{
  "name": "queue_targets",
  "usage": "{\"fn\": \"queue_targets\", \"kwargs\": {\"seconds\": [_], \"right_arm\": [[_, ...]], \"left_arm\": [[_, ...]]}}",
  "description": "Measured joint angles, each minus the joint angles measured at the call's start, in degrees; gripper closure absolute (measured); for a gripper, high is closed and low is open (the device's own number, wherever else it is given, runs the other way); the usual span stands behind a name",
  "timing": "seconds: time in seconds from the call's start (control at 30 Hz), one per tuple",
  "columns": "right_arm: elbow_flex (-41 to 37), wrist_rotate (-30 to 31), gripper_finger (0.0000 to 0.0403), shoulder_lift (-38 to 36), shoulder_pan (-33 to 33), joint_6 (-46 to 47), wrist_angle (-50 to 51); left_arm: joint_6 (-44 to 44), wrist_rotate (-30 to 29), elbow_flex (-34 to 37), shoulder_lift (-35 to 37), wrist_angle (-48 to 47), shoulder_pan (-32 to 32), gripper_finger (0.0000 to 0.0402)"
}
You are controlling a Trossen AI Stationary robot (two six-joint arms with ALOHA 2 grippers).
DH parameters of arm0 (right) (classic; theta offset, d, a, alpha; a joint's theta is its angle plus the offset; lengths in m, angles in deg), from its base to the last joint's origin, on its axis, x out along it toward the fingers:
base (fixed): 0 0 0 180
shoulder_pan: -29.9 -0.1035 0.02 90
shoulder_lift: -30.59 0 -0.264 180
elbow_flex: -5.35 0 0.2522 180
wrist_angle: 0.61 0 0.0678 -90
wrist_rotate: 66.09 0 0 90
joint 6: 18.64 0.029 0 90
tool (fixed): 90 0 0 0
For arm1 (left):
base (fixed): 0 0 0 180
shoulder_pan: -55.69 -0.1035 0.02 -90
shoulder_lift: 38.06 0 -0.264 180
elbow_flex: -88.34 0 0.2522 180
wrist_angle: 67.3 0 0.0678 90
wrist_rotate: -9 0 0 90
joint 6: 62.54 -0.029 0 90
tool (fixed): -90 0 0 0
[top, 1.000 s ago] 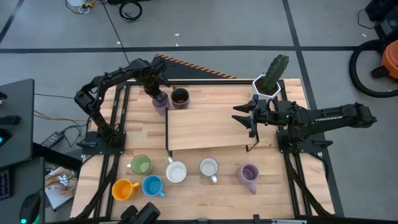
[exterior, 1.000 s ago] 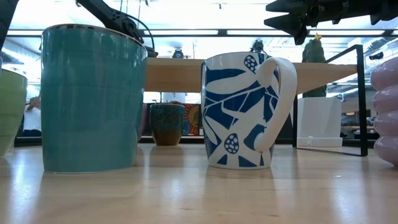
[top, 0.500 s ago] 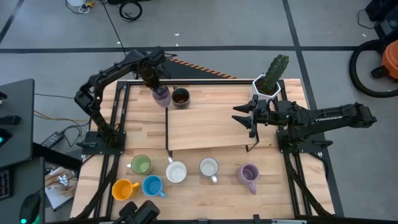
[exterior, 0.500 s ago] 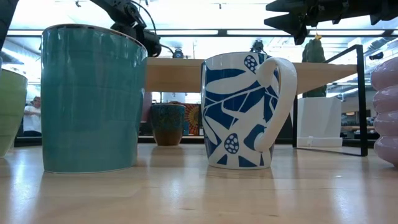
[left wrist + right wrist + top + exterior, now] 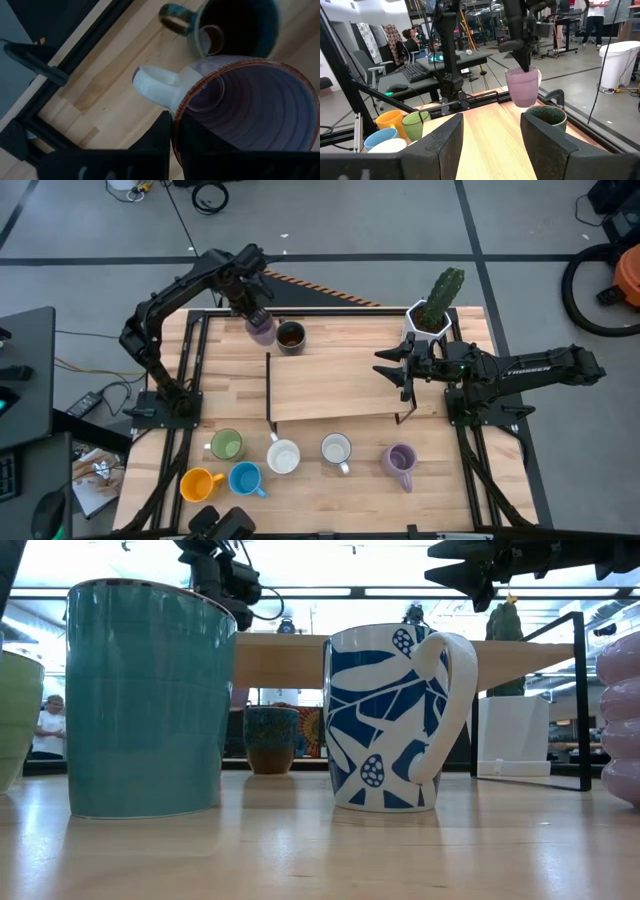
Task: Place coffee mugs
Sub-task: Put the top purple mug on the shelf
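The left tool [image 5: 256, 316] is clamped on the rim of a lavender mug [image 5: 262, 330], holding it in the air at the far side of the worktop [image 5: 330, 490], just beside the dark brown mug [image 5: 290, 336]. The right tool [image 5: 392, 370] hangs over the raised wooden shelf [image 5: 335, 385], its fingers partly apart and empty. Six more mugs stand along the near edge.

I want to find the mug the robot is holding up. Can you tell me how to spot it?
Look at the far left corner of the wooden table, behind the low wooden shelf. There the left gripper is shut on the rim of a pale purple mug, held up in the air just beside a dark brown mug. The only other purple mug stands in the front row.
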Motion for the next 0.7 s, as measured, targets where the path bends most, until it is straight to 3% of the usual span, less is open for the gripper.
{"fn": "queue_targets", "kwargs": {"seconds": [0.53,0.7], "right_arm": [[0.0,-0.1,0.0199,0.0,0.0,0.3,-0.2],[0.0,-0.1,0.0199,0.0,0.0,0.1,-1.9]], "left_arm": [[-1.0,-0.5,0.0,4.4,-0.8,0.2,0.0381],[-0.7,0.6,-3.5,6.2,-2.3,0.9,0.0381]]}}
